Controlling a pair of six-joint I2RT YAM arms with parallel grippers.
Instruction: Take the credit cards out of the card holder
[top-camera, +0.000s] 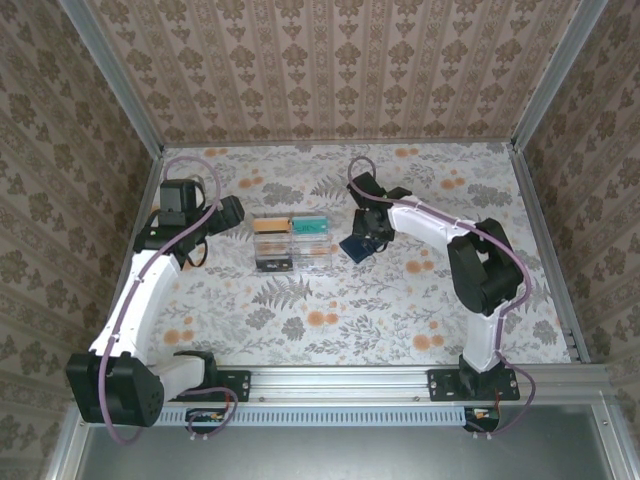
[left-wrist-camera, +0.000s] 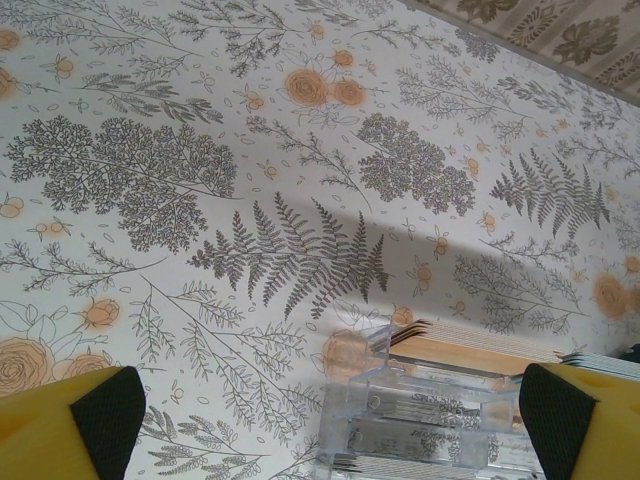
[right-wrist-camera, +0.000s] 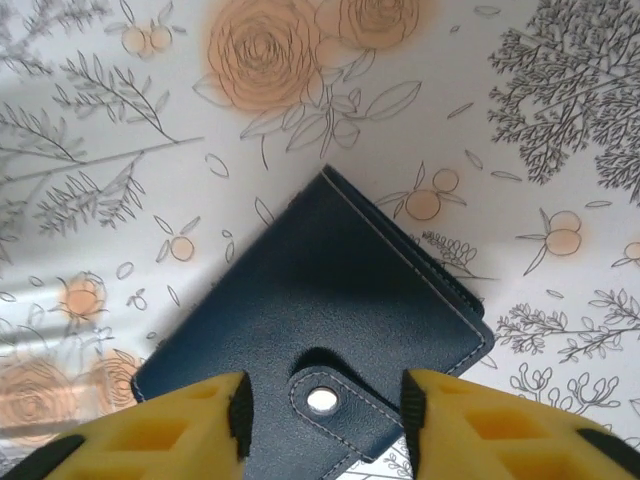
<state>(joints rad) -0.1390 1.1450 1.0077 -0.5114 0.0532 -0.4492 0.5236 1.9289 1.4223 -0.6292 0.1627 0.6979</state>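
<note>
Credit cards (top-camera: 268, 226) sit in stacks inside a clear, hard plastic organizer (top-camera: 291, 248) on the left-centre of the surface (top-camera: 330, 320): an orange stack and a teal one in the far row, and a black one with pale print nearer. From the left wrist view the thin card edges (left-wrist-camera: 470, 345) show as fine layered lines behind the glossy transparent walls. The card holder (top-camera: 358, 247), a dark navy wallet of grained leather with pale stitching, lies flat just right of the organizer, turned corner-on. Its rounded strap is fastened by a shiny metal snap (right-wrist-camera: 321, 400).

The right claw (right-wrist-camera: 322, 420) hangs low over the card holder, its yellow fingers with black pads set at a middling gap astride the strap, and a strip of leather shows on each side. The left claw (left-wrist-camera: 330, 420) is spread wide beside the organizer's left end. The surface is covered in a matte print of ferns and orange roses.
</note>
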